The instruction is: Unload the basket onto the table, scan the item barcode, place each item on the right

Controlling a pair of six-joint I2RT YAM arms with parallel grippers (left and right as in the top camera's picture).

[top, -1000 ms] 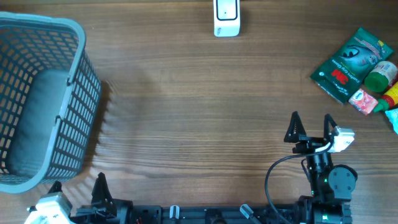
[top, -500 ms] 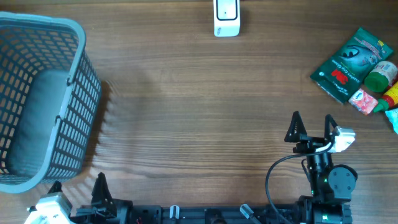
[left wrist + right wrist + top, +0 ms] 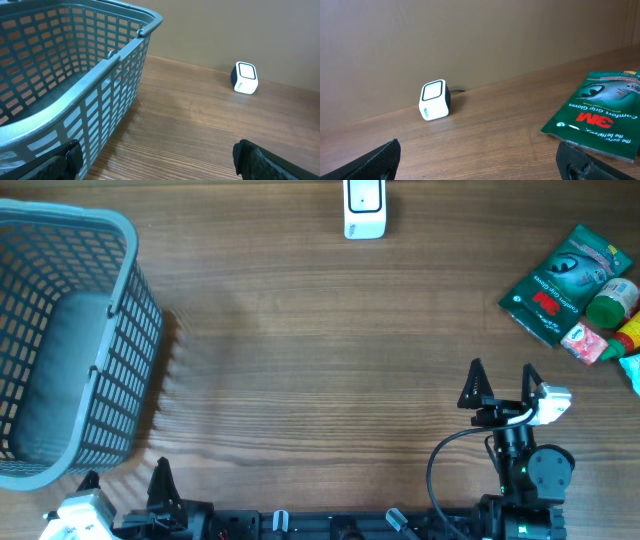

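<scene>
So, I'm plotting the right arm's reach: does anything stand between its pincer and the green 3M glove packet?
Nothing visible does. Only bare wooden table lies between the open right pincer and the 3M glove packet. The green-capped bottle sits at the packet's right edge, off the approach line.

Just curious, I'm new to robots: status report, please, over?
Open and empty: left pincer, right pincer. Item, green glove packet, untouched, far right. At far edge: scanner. Nothing between right pincer and packet.
</scene>
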